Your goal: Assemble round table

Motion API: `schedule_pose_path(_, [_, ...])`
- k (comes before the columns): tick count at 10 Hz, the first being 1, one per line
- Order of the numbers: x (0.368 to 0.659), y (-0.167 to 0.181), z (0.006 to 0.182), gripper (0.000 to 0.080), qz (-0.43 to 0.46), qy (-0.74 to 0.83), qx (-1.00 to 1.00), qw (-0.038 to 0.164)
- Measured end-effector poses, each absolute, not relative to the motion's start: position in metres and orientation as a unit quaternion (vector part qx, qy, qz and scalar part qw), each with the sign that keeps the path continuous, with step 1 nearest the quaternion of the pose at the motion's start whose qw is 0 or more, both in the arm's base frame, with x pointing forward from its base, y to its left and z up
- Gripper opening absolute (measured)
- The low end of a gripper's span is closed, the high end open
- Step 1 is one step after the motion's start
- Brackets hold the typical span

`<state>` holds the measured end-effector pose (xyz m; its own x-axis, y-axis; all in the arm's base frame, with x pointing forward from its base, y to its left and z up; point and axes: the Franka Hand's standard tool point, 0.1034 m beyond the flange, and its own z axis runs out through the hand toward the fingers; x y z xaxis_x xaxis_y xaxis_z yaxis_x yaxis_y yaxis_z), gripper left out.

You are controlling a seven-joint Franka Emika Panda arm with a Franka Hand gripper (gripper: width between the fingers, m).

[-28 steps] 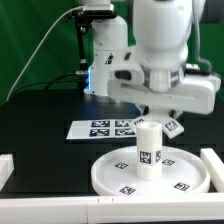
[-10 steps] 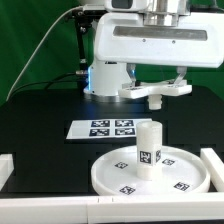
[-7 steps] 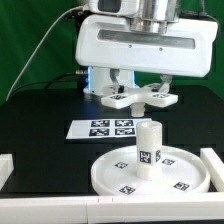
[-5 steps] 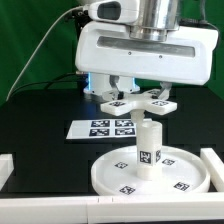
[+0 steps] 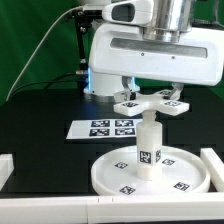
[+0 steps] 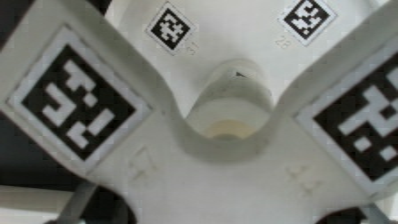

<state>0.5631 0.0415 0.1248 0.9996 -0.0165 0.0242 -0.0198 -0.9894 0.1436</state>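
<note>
1. Already, in the exterior view, the leg [image 5: 149, 146] stands upright on the round disc [image 5: 115, 171]; the gripper [image 5: 152, 99] pinches the cross-shaped base [image 5: 176, 105] just above it, not yet seated
2. Wrist view: cross-shaped base [image 6: 107, 95] fills frame, its attachment remaining

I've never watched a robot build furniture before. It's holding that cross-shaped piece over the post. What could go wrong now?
1. The cross-shaped piece hangs just above the post. If its centre peg isn't lined up, it could catch on the post's top instead of sliding in.
2. A push off-centre might tip the post or shift the round disc it stands in.
3. The tool grips the cross only at its middle, so the piece could twist or slip in the grip.
</note>
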Motion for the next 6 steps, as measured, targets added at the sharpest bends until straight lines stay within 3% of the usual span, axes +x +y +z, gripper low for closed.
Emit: schedule_pose_path(6, [0.561,0.04,0.108,0.0448,0.009,-0.007,0.997,0.077])
